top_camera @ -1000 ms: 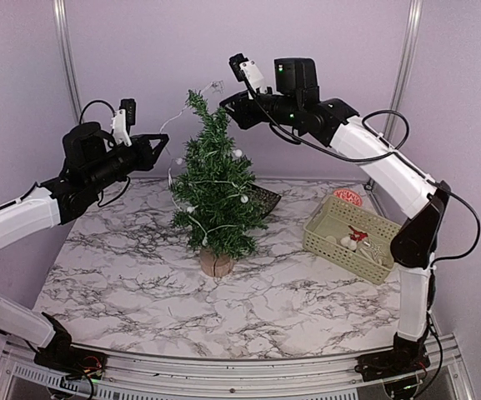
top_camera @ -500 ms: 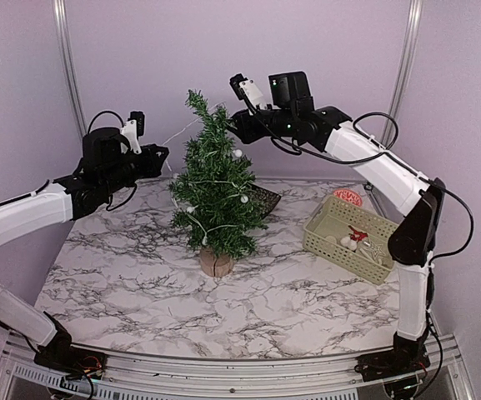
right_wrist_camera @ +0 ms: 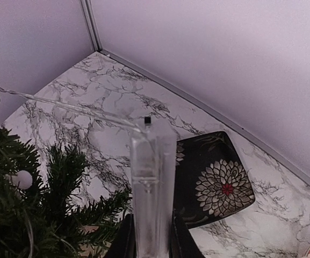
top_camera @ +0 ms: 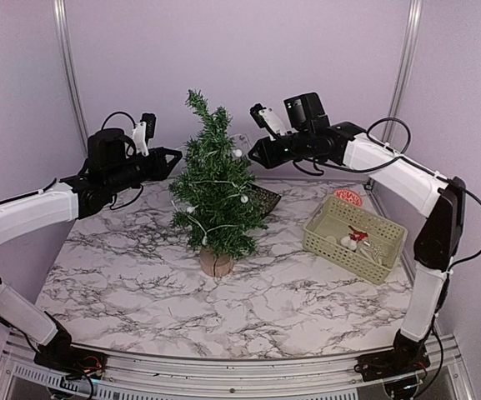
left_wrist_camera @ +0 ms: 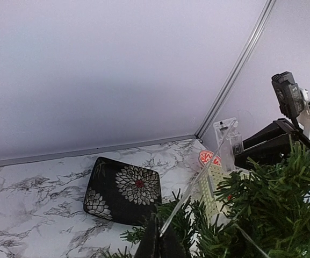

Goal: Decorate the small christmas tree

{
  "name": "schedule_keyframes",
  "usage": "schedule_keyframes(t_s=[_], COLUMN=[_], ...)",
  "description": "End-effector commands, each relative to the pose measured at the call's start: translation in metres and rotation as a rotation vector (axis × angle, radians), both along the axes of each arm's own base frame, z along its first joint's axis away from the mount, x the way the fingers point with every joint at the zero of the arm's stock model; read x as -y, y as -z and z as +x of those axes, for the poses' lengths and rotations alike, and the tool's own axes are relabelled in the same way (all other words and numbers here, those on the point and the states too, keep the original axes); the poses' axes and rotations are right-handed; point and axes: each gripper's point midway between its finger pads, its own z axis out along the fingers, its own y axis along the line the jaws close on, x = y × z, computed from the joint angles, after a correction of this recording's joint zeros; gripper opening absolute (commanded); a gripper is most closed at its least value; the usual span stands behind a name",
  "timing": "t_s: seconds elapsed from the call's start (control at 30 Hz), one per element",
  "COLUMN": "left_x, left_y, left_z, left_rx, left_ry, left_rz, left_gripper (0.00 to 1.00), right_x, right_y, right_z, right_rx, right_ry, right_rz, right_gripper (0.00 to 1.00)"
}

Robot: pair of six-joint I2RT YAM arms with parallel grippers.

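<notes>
the left gripper is pinched tight on a thin light wire, just left of the small christmas tree, which stands upright mid-table between the arms. to its right, the right gripper clamps the wire's clear plastic box. the strand runs left to right across the upper branches, with both arms about equally near.

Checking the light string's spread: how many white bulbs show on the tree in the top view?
4 on the small christmas tree: upper right bulb, mid right bulb, lower left bulb, bottom bulb above the trunk. Others may be hidden in the branches.
</notes>
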Motion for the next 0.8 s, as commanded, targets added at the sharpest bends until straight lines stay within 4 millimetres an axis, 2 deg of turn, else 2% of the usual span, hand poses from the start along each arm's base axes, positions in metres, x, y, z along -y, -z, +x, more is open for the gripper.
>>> schedule_keyframes(t_s=[0.0,0.1,0.17,0.23,0.37,0.6,0.77], left_x=[0.007,0.008,0.006,0.001,-0.005,-0.006,-0.007], left_y=[-0.034,-0.034,-0.036,-0.039,-0.043,-0.042,-0.043], left_z=[-0.009,-0.010,-0.011,-0.011,-0.013,-0.019,-0.022], left_rx=[0.075,0.068,0.066,0.067,0.070,0.053,0.047], left_ry=[0.070,0.083,0.069,0.050,0.033,0.041,0.045], left_rz=[-0.065,-0.072,-0.082,-0.089,-0.099,-0.103,-0.107], left_gripper=[0.01,0.07,0.15,0.30,0.41,0.46,0.46], right_x=[0.024,0.041,0.052,0.061,0.072,0.078,0.062], right_y=[-0.037,-0.023,-0.017,-0.011,0.000,0.023,0.036], right_z=[-0.018,-0.028,-0.036,-0.045,-0.068,-0.111,-0.155], right_rx=[0.049,0.013,-0.006,-0.024,-0.069,-0.199,-0.302], right_ry=[0.028,0.042,0.051,0.056,0.036,-0.040,-0.146], right_rz=[0.040,0.011,0.001,-0.010,-0.024,-0.009,0.044], right_gripper=[0.00,0.00,0.00,0.00,0.00,0.00,0.00])
